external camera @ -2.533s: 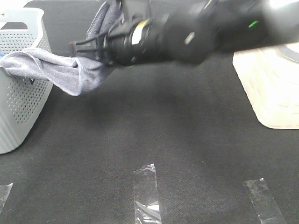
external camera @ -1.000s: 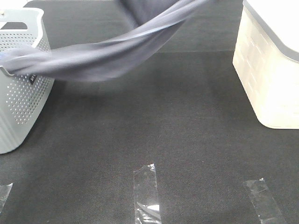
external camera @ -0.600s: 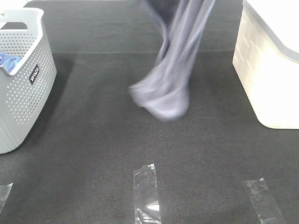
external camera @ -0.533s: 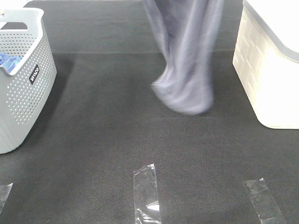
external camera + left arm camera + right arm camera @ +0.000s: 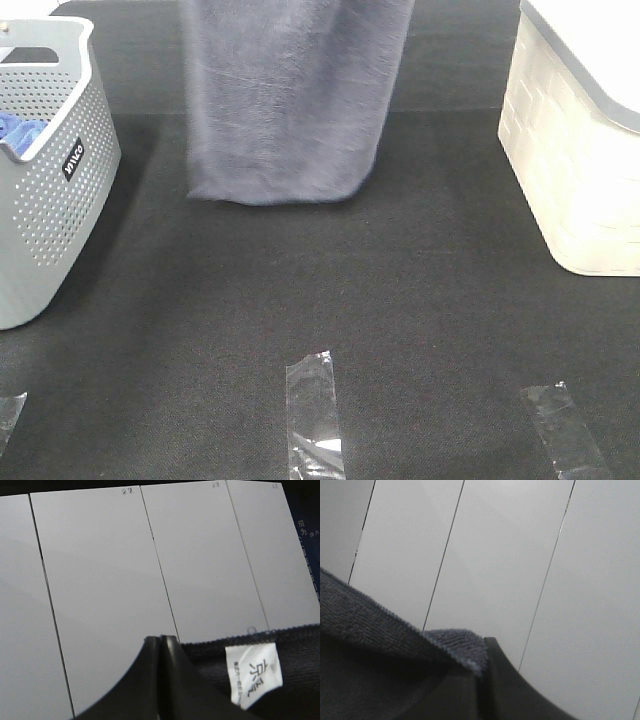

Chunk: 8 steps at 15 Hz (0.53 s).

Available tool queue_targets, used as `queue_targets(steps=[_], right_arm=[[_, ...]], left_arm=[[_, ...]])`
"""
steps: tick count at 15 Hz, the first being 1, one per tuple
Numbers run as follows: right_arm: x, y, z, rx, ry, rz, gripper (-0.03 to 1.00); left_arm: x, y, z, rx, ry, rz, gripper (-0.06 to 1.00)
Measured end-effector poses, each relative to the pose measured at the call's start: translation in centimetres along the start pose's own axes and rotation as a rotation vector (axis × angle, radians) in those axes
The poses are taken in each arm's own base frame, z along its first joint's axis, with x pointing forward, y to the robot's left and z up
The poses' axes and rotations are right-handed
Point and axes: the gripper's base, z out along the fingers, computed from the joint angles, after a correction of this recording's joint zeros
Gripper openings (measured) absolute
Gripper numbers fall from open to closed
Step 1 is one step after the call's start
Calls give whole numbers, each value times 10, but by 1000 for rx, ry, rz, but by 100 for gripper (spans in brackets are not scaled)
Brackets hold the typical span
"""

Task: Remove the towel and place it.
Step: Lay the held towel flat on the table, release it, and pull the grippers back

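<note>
Below both end effectors (image 5: 160,641) (image 5: 482,655), towel (image 5: 290,100) hanging, pinched

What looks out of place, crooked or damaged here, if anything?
Nothing stands out. The towel hangs spread and fairly straight above the black mat, its top edge pinched in the shut jaws of both arms. The grey basket and the cream bin stand upright.
</note>
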Motion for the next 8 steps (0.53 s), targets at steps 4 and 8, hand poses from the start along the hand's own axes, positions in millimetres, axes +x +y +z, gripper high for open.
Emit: queue_targets(steps=[4,8], right_arm=[[4,0,2,0,10,-19,0],[33,8,18,-19,58,-77,0]], left_arm=[[12,0,2,3,4,0,0],[37,8,6,3,-14,34,0]])
